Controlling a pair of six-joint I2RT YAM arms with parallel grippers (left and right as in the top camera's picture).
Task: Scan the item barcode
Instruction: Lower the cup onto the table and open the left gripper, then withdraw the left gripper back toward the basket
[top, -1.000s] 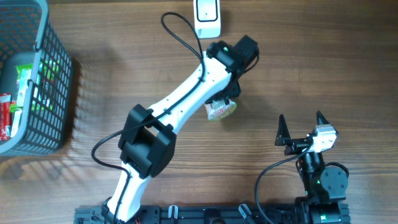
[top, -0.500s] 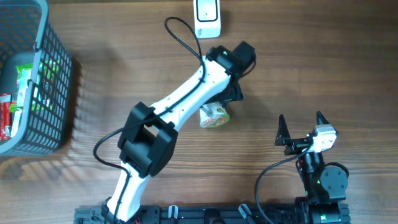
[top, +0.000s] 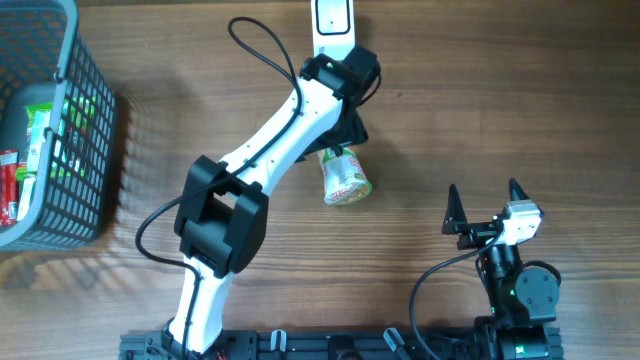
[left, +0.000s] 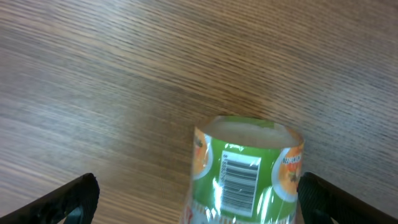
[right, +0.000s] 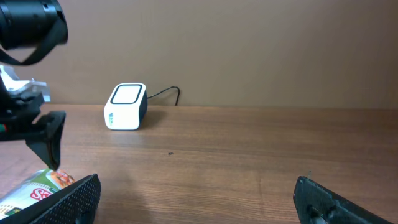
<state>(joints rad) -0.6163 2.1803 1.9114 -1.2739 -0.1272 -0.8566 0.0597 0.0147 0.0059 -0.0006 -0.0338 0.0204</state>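
I see the left gripper (left: 199, 198) standing wide open, low over the wooden table (top: 520, 100), with the green-labelled cup (top: 345, 178) lying on its side between its fingers (left: 69, 200). On the wrist view there is clear wood between the cup and one finger; at the other finger I cannot tell whether they touch. The barcode (left: 239, 180) on the cup's wall faces up towards the left wrist camera. The white scanner (top: 333, 25) sits at the far edge of the table, beyond the left wrist and apart from the cup. The right gripper (top: 484, 195) is also wide open and holds nothing, well to the side of the cup. A grey basket (top: 95, 140) with green and red packets stands far left
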